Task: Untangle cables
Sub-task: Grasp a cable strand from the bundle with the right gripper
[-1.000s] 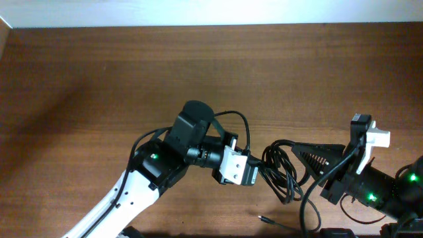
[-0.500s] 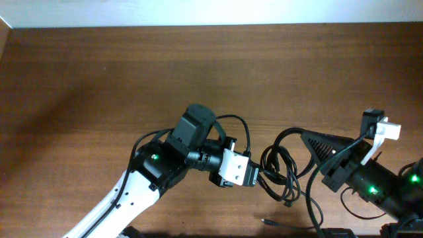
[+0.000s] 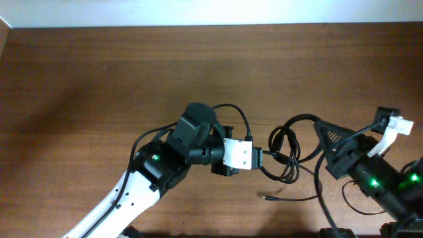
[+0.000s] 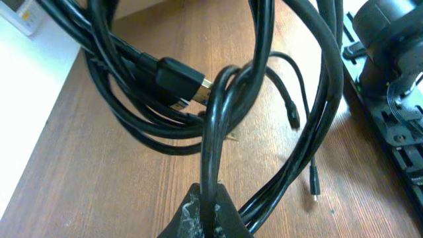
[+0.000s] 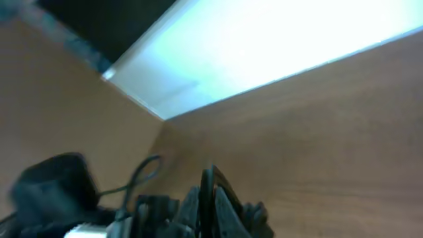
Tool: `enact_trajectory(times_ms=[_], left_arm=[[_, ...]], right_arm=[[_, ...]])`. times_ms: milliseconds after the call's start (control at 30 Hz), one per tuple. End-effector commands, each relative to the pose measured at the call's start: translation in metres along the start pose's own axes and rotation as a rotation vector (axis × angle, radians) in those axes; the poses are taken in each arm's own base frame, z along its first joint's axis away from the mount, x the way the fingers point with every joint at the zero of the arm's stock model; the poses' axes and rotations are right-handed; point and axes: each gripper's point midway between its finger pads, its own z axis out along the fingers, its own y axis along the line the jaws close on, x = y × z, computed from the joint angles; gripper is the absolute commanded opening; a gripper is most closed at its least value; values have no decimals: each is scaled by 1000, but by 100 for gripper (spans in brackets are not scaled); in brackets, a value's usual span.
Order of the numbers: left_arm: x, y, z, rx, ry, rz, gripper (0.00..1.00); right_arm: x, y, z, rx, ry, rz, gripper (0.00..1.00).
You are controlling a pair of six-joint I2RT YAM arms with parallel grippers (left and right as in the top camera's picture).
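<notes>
The cables [image 3: 285, 153] form a tangled bundle of thin black loops between the two arms, low and right of the table's centre. A loose end with a metal-tipped plug [image 3: 268, 196] lies on the wood below the bundle. My left gripper [image 3: 263, 158] is shut on a cable strand [image 4: 215, 132] at the bundle's left side. In the left wrist view, loops and a gold-tipped connector [image 4: 180, 79] hang just ahead of the jaws. My right gripper [image 3: 318, 125] is shut on a cable loop [image 5: 207, 192] at the bundle's upper right and holds it lifted. The right wrist view is blurred.
The brown wooden table [image 3: 119, 73] ends at a white wall along the far edge. The left arm's white and black body [image 3: 158, 168] reaches in from the bottom left. The right arm's body [image 3: 377, 178] sits at the bottom right.
My right gripper has pulled its loop up and to the right. My left gripper has moved slightly right and up with its strand. The bundle has stretched out and the loose plug end has shifted up.
</notes>
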Motion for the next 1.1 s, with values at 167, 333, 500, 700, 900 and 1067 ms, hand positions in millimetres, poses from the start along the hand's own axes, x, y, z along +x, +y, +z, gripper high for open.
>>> enact_trajectory(times_ms=[167, 333, 500, 700, 900, 1067], left_arm=[[-30, 9, -1, -19, -136, 58, 0], [-53, 11, -5, -13, -239, 123, 0], [-66, -3, -9, 61, -315, 140, 0], [-27, -15, -1, 98, -144, 3, 0], [-22, -17, -1, 106, -127, -14, 0], [-14, -10, 0, 64, -79, -18, 0]], right_arm=[[23, 81, -23, -458, 117, -350, 4], [25, 83, -24, -472, 125, -351, 4], [22, 85, -24, -477, 115, -358, 4], [-9, 88, -21, -422, -5, -304, 4], [-16, 39, -7, -159, -50, -171, 4], [-22, -2, -5, 50, -98, -54, 4]])
